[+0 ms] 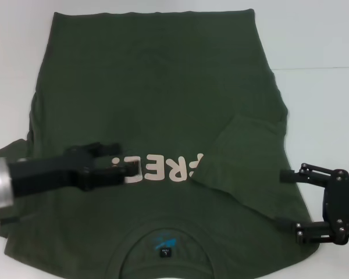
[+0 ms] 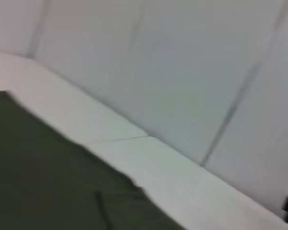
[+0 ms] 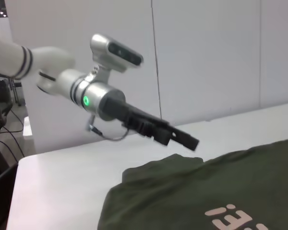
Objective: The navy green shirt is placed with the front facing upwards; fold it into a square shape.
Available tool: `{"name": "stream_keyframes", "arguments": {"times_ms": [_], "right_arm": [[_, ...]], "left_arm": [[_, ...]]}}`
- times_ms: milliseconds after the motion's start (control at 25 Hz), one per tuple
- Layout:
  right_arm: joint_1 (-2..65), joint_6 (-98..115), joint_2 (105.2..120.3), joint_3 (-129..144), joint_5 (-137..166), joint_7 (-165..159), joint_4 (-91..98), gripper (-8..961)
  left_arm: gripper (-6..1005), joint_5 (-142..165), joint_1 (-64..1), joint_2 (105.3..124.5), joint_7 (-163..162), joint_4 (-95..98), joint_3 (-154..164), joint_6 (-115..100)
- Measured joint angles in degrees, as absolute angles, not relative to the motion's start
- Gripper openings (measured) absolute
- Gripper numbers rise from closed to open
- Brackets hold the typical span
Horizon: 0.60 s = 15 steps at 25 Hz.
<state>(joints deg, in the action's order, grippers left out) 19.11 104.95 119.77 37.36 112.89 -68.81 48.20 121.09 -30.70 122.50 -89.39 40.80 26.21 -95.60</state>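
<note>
The navy green shirt lies front up on the white table, collar nearest the robot. Its near edge runs out of the head view, so only part of the round collar and the blue label shows. The shirt's sleeve on the robot's right is folded inward over the chest, covering the end of the cream lettering; the other end is hidden behind the left gripper.

The right gripper sits at the near right edge of the shirt — jaws wide apart, holding nothing, one fingertip over the fabric's border. The left gripper reaches in over the chest above the letters; its fingers are wide apart, and the right wrist view shows it lifted clear of the cloth.

Farther off, the body lies mostly flat with soft wrinkles — the hem reaches the table's far part.
</note>
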Motion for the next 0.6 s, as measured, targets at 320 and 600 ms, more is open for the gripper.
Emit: {"name": "stream_keyframes", "arguments": {"times_ms": [320, 600], "right_arm": [[20.5, 104.4, 119.88, 38.3, 113.0, -67.4, 45.0, 937], [21.7, 103.6, 119.96, 40.3, 112.9, -67.6, 44.3, 933]], "left_arm": [[919, 123.3, -24.7, 123.07, -107.4, 59.7, 24.8, -93.1], [919, 136.2, -24.1, 123.13, -125.2, 72.6, 25.1, -94.7]]}}
